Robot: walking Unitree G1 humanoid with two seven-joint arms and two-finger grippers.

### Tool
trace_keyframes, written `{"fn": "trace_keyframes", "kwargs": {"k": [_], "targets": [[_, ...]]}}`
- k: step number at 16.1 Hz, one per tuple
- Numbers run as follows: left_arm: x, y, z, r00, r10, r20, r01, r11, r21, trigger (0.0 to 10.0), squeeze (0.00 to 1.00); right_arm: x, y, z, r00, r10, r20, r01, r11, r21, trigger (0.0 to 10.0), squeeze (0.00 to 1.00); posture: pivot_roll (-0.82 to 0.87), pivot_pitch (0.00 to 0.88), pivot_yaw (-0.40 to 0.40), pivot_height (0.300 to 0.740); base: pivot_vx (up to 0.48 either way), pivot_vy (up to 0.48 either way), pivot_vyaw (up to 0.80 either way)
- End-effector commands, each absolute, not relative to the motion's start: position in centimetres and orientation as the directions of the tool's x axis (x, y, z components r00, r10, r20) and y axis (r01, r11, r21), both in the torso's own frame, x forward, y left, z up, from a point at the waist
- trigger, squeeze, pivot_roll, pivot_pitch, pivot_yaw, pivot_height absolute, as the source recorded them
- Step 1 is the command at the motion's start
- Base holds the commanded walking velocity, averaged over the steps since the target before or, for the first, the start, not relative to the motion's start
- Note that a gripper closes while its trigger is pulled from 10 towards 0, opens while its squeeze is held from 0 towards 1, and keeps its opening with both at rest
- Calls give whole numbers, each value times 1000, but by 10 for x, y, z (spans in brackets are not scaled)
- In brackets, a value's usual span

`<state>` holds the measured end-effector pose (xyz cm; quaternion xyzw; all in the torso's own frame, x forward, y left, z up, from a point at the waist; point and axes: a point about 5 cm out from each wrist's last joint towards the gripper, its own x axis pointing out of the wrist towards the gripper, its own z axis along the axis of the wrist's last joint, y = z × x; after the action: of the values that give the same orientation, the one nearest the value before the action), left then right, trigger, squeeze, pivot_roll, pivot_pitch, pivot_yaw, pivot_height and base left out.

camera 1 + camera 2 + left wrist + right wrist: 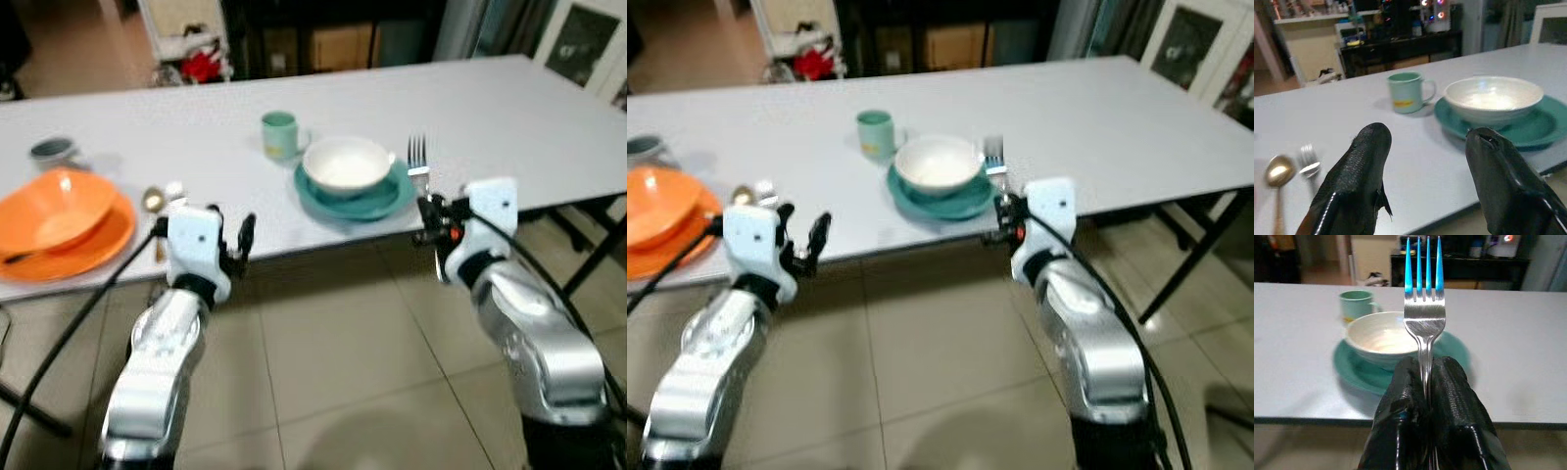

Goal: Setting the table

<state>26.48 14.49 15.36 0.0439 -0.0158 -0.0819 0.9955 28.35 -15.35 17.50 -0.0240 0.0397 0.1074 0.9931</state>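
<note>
White table (509, 117) runs across the room with tan floor tiles under it, dark shelving and some clutter along the far wall.

So I've got the fork (1423, 316) clamped in the right gripper (1428, 377), both black fingers squeezed tight on the handle, tines sticking straight up past the fingertips. From the head cam the fork (418, 157) sits right at the near table edge, just to the right of the teal plate (392, 201). Looking along those fingers, the white bowl (1382, 339) is just beyond them and a bit off to the left, sitting on the teal plate, and the green mug (1355, 303) is further back behind the bowl.

My left gripper (1425, 176) is hanging out just off the table edge with its fingers spread wide, nothing between them. Past its fingertips I see the bowl on the plate beyond the right finger, the mug straight out between the two. A second fork (1309, 165) and a gold spoon (1278, 171) are lying on the table off past the left finger, both blurry.

Further left on the table there's an orange bowl (59, 208) on an orange plate (98, 245), and a small grey cup (52, 150) behind that.
</note>
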Motion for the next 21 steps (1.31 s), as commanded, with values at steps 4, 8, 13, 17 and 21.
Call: {"fn": "trace_keyframes", "kwargs": {"k": [4,8,13,17,21], "targets": [[264,138,155,982,-186,30,183,979,87,10000,0,286,-161,175,977,192,-95,-197,979,-48,10000,0,29,0,9,740,321,0,0],[262,137,155,982,-185,29,181,979,90,10000,0,288,-161,175,974,203,-100,-208,977,-44,10000,0,35,0,6,740,309,0,0],[262,139,156,982,-188,27,185,977,106,10000,0,292,-156,177,967,235,-101,-240,970,-43,10000,0,40,0,13,740,302,0,0],[264,137,159,977,-210,37,204,972,119,10000,0,299,-156,179,954,264,-143,-277,958,-78,10000,0,42,0,17,740,278,0,0],[261,121,162,925,-379,3,374,914,156,10000,0,323,-163,178,919,323,-227,-358,925,-131,10000,0,44,0,34,740,0,0,0]]}}
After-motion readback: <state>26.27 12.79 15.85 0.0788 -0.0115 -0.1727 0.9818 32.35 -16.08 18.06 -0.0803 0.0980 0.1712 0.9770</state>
